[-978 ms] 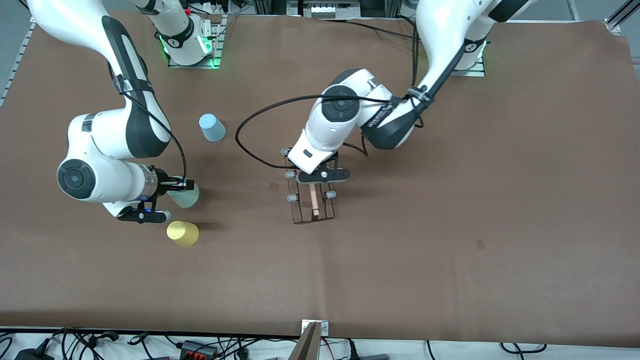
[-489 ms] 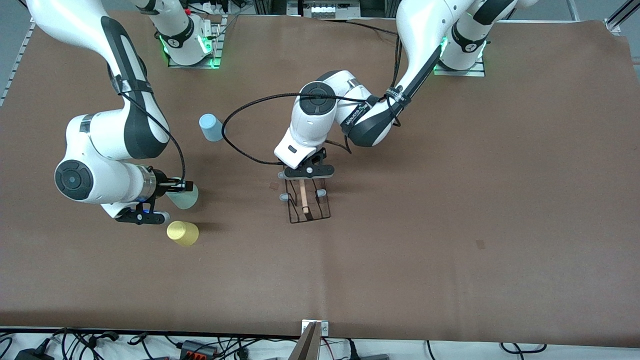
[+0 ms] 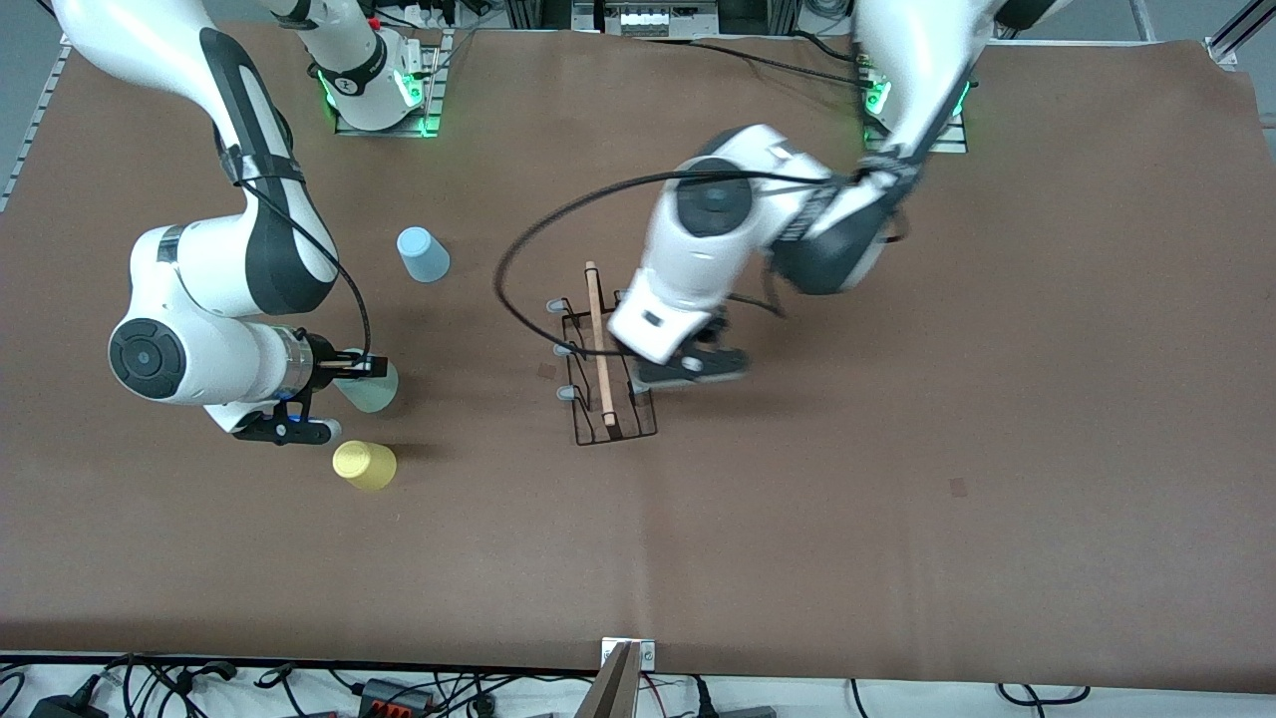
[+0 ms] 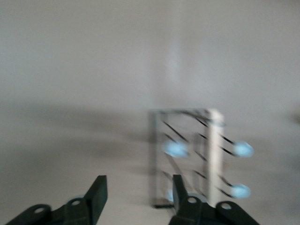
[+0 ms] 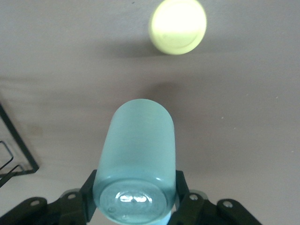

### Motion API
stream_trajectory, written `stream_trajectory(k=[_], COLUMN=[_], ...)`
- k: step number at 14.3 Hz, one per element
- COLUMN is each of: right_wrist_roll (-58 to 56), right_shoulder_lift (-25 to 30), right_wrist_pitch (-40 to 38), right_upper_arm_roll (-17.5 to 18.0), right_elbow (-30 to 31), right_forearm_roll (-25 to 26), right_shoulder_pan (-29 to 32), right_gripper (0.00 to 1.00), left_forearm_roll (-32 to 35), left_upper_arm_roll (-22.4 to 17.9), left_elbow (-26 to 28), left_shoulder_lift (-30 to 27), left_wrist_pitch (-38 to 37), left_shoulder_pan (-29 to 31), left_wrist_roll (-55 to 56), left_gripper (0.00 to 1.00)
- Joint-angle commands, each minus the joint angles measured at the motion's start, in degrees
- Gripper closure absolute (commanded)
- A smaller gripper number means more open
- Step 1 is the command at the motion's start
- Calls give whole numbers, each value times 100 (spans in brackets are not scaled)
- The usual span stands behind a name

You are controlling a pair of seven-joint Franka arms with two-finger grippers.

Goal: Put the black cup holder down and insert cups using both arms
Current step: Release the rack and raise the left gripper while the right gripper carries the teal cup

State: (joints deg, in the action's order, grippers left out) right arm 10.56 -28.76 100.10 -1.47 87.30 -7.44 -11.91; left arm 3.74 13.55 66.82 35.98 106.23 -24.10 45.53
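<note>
could go wrong first at the cup holder (image 3: 601, 364): standing alone mid-worktop (image 3: 897, 499), thin wire, light, nothing pinning it; likely to skid or tip if a cup is pushed hard against a peg or comes in off-angle. could also be clipped by the left pincer (image 3: 688, 367), which hangs just beside the holder on the side toward the left arm's end, fingers spread apart with nothing between them in the left wrist view (image 4: 136, 199). a low sweep from there would catch the wire frame or the wooden rod (image 3: 599, 339).

second risk at the mint green cup (image 3: 371, 386): clamped mouth down in the right pincer (image 3: 361, 369), fingers pressed on either side near the closed base (image 5: 133, 199), so only a short grip on smooth tapered plastic; could slip or twist when the mouth meets a peg. yellow cup (image 3: 364, 465) sits close under that pincer, nearer the front camera, and could be knocked on the way out. light blue cup (image 3: 423, 254) stands apart, farther from the camera, out of harm.

holder's long axis, marked by the rod, runs roughly from the arms' bases toward the front camera, slightly slanted, pegs sticking out to both sides. held cup hangs near vertical, open mouth pointing down at the table
</note>
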Motion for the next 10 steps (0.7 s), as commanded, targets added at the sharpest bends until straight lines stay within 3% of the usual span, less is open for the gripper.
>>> stream_trajectory(k=[1,3,6,8,10], right_wrist_roll=[104,87,348,849,1315], right_shoulder_lift=[72,72,72,64,-6], right_wrist_pitch=[-639,-755,-746,-685,-563], right_upper_arm_roll=[33,94,138,138,121], right_elbow=[-361,-546,-565,-565,-600], right_forearm_roll=[-108,-519,-1206,-1268,-1225], right_shoulder_pan=[-381,-566,-856,-1295,-1673], right_gripper=[70,70,70,70,70], left_forearm_roll=[65,74,74,66,83], left_upper_arm_roll=[104,95,60,-44,-526], left_elbow=[350,393,402,481,849], left_shoulder_lift=[-495,-574,-706,-890,-1372], left_wrist_pitch=[-584,-751,-1129,-1437,-1490], left_shoulder_pan=[782,1151,1573,1846,1917], left_wrist_roll=[-816,-1167,-2010,-2529,-2837], left_gripper=[25,20,4,0,0])
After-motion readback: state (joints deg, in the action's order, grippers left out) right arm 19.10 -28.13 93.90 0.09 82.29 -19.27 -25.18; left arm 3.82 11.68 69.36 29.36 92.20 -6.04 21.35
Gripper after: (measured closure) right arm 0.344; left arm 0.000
